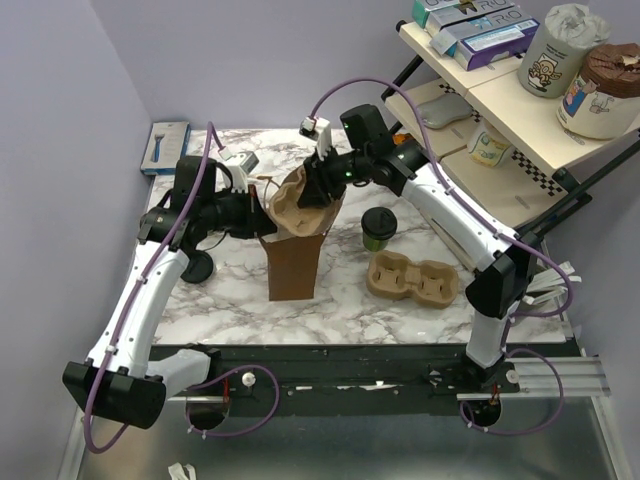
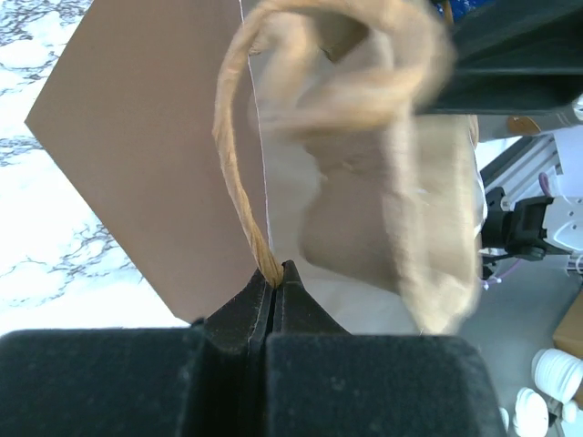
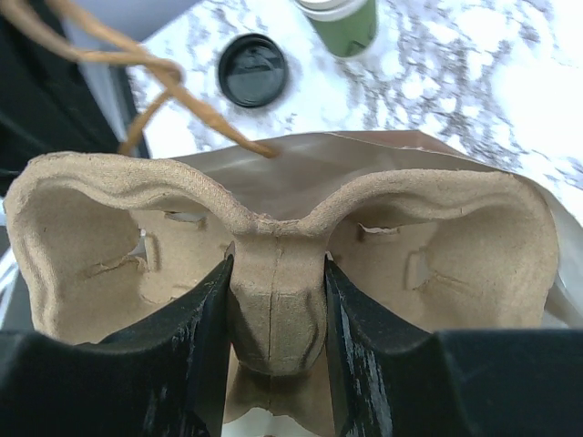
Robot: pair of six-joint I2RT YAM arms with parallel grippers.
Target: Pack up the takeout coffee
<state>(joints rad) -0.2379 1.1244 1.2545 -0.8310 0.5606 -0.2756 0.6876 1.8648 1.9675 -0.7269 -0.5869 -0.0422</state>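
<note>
The takeout coffee (image 1: 378,228), a dark-green cup with a black lid, stands upright on the marble table right of the brown paper bag (image 1: 290,265). My left gripper (image 1: 262,207) is shut on the bag's twine handle (image 2: 239,182), its tips (image 2: 275,270) pinching the cord at the bag's mouth. My right gripper (image 1: 316,190) is shut on the middle bridge of a brown pulp cup tray (image 3: 278,300), held tilted over the bag's open top (image 1: 300,205). Neither gripper touches the coffee.
A second pulp tray (image 1: 412,280) lies on the table right of the bag. A loose black lid (image 3: 252,70) and a green cup with no black lid (image 3: 344,23) sit left of the bag. A shelf rack (image 1: 500,90) stands at the right.
</note>
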